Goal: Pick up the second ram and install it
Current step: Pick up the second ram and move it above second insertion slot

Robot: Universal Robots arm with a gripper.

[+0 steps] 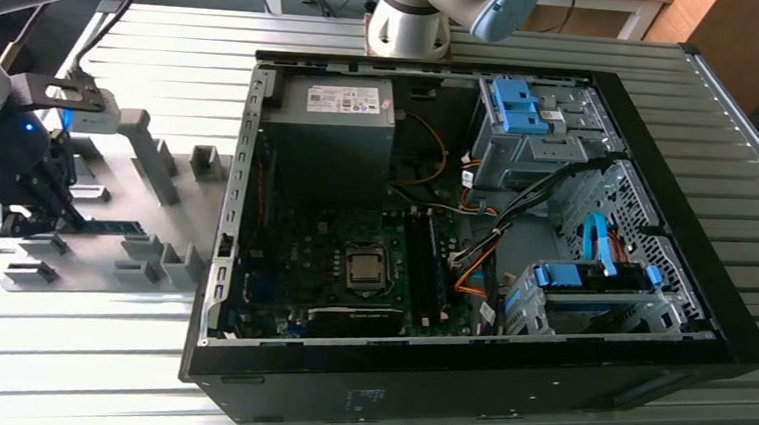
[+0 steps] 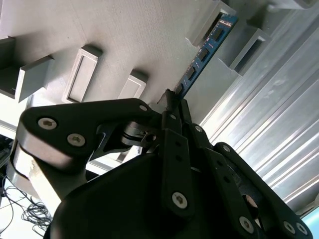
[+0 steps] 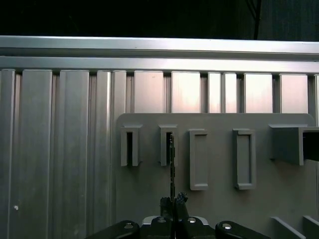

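Note:
The second ram (image 2: pixel 205 50) is a thin blue stick with black chips. Its far end is in the air above the grey holder blocks (image 2: pixel 249 47) on the grey holder plate (image 1: pixel 94 278). In the first wrist view the second ram (image 3: pixel 172 167) is seen edge-on, passing in front of a block's slot (image 3: pixel 167 145). My gripper (image 2: pixel 172 97) is shut on the stick's near end, with one finger on each face (image 3: pixel 172 201). In the exterior view my gripper (image 1: pixel 55 216) hangs low over the plate at the left, with the second ram (image 1: pixel 114 225) pointing toward the computer case.
An open black computer case (image 1: pixel 694 295) lies on the ribbed metal table, to the exterior view's right of the plate. Inside it are the motherboard with memory slots (image 1: pixel 424 271), a power supply (image 1: pixel 333 119) and blue drive brackets (image 1: pixel 521 107). Several grey blocks (image 1: pixel 155 162) stand on the plate.

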